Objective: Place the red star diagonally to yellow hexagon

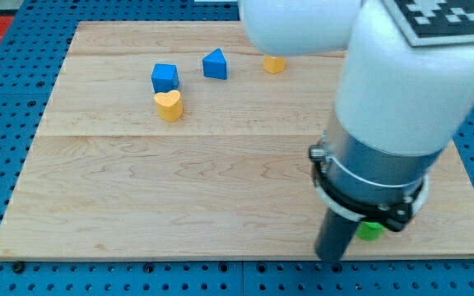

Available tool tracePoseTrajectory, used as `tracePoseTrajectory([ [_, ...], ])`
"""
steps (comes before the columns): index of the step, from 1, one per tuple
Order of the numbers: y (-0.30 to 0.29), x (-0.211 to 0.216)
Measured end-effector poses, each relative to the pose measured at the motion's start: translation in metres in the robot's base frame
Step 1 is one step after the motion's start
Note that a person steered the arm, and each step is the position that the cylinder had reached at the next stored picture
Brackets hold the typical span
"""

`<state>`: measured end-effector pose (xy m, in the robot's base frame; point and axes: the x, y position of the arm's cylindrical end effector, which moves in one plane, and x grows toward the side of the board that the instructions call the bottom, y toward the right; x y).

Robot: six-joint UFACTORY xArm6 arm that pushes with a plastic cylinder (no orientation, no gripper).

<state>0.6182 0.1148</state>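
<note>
**Rod near the board's bottom-right corner, red star out of sight**

Camera view: The arm's white and grey body fills the view's right side, and its dark rod comes down close to the bottom edge of the wooden board (179,197), toward the bottom-right corner. The tip (331,256) appears to rest just short of that edge. There are no fingers on this rig to be released or clenched; the rod only pushes. A green block (370,231), shape unclear, peeks out just beside the rod on the view's right, mostly hidden by the arm's collar.

Near the top edge, left of centre, sit a blue cube (164,78) and a blue block (215,64) of wedge-like shape, with a yellow heart (169,105) just below the cube. A yellow-orange block (274,64), partly covered by the arm, lies at the top edge; it may be the yellow hexagon, though its shape cannot be confirmed.

The red star is not visible anywhere; the arm likely hides it. The step in hand therefore seems to be searching or approaching. The next move calls for getting the tip behind the star and steering it toward a spot diagonal to the hexagon.

No containers are present on the board.
</note>
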Motion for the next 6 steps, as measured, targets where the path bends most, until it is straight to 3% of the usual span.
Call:
tracePoseTrajectory([
  [2, 0.093, -0.017],
  [5, 0.004, -0.119],
  [6, 0.012, -0.078],
])
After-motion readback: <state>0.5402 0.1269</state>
